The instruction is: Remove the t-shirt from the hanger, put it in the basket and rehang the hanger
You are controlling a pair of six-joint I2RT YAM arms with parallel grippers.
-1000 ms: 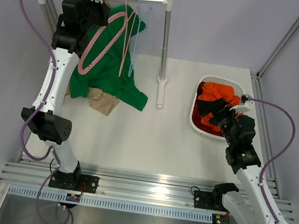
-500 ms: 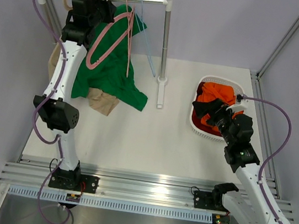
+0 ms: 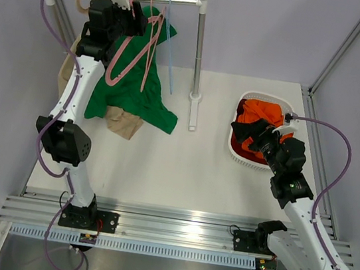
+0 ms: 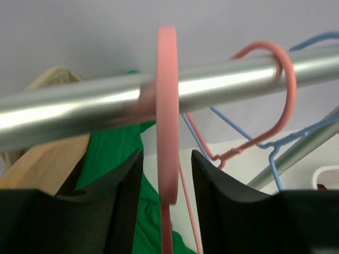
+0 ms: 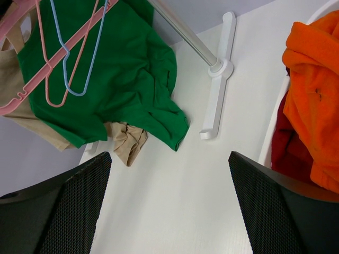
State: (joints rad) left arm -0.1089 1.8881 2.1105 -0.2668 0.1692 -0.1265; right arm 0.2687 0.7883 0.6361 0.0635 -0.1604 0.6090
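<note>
Lowered since a second ago: left claw (image 4: 166, 159), a little down and sideways at the rail (image 4: 69, 114), with the hanger (image 3: 125, 57) carried along and its hook now set over the bar. Loosened too, from pressed tight to slightly parted.

One white worktop (image 3: 182, 169), smooth and matt.

One rack (image 3: 198, 50) of silvery metal tube, with a level rail, a single upright, white ball ends and a flat white foot.

One green shirt (image 3: 132, 95), soft and rumpled, hanging below the rail with its hem trailing onto the worktop.

One t-shirt (image 3: 263, 113), bright orange, crumpled in a heap. Off the hanger, lying in the basket on top of one dark red garment (image 5: 288, 153).

One oval white basket (image 3: 238, 158) with a slotted wall, at the right of the worktop.

One beige cloth (image 3: 122, 123), bunched at the green hem.

Four hangers on the rail:
- the thick pink plastic one, bare, with a broad flat hook
- one beige wooden hanger (image 4: 42, 164)
- one thin pink wire hanger (image 4: 288, 95)
- one thin blue wire hanger (image 4: 318, 39)

Left claw parted around the thick hook, with a sliver of gap on each side, pinching nothing.

Right claw (image 5: 169, 174) spread wide and empty, over the worktop beside the basket, with black textured pads (image 5: 69, 206).
</note>
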